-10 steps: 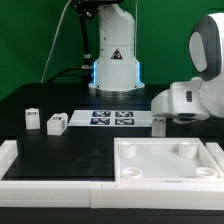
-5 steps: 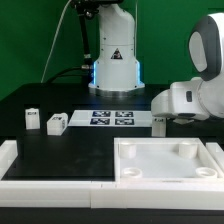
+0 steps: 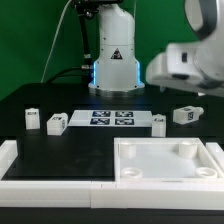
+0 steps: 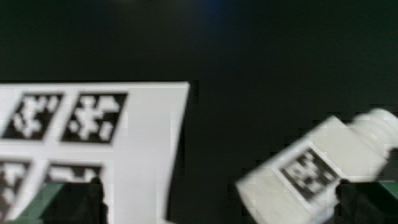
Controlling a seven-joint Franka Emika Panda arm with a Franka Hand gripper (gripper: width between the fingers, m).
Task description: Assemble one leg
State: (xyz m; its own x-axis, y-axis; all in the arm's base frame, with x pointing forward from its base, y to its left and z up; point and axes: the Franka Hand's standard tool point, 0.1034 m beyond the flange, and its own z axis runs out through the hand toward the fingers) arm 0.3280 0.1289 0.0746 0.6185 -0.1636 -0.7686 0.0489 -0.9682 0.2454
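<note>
Several white legs with square markers are on the black table. One leg (image 3: 186, 114) lies tilted at the exterior view's right, and it also shows in the wrist view (image 4: 329, 165). Another leg (image 3: 158, 123) stands by the marker board (image 3: 112, 118). One more leg stands and another lies at the exterior view's left. My gripper (image 4: 228, 205) is open and empty, with the tilted leg close beside one fingertip (image 4: 388, 195). The arm's white hand (image 3: 185, 62) hangs a little above that leg.
The large white square panel (image 3: 170, 160) with raised rim lies at the front right of the exterior view. A white rim piece (image 3: 40, 168) runs along the front left. The robot base (image 3: 115, 60) stands behind the marker board (image 4: 107, 130).
The arm's hand has risen from table height at the exterior view's right. The tilted leg it covered now lies in plain sight on the table.
</note>
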